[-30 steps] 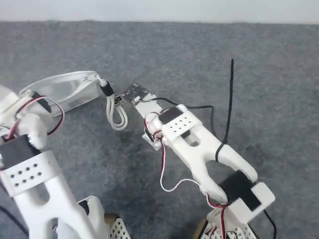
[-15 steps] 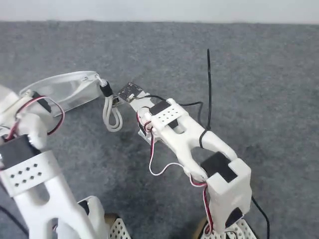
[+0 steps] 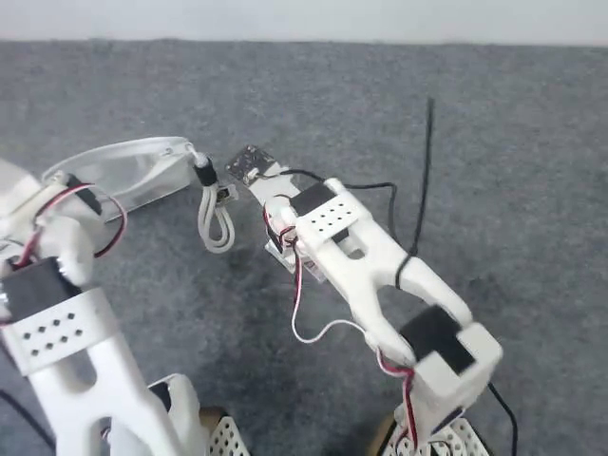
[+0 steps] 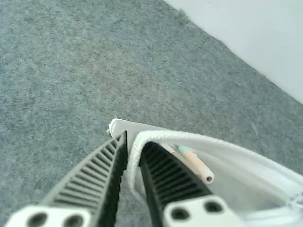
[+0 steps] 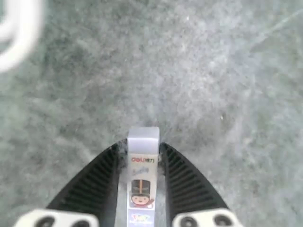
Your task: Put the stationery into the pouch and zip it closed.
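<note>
Grey, felt-like covering lies over the table [image 3: 494,114], with a pale wall along the far edge.

Left arm: the left gripper [image 4: 130,141] has its fingers clenched on the white zip edge of the clear pouch [image 3: 133,171], holding one end raised off the table. A pen [image 4: 194,163] is already inside the pouch. A white cord loop [image 3: 217,226] hangs from the pouch's other end and rests on the table.

Right arm: the right gripper [image 5: 142,149] has its fingers grasping an eraser [image 3: 249,163] in a printed sleeve, gripped across its narrow sides and still down at the table. In the high view the eraser sits just beside the pouch's cord end, not touching it. A black cable [image 3: 425,171] trails behind this arm.

Change noted: over the last second the right gripper closed on the eraser, hardly moving from its place. The pouch and left arm have held their position.

Assessment: the eraser is only just gripped and not yet inside. The near end of the pouch carries the cord, and the pictures do not show how far the opening reaches toward it. The zip remains to be closed.
</note>
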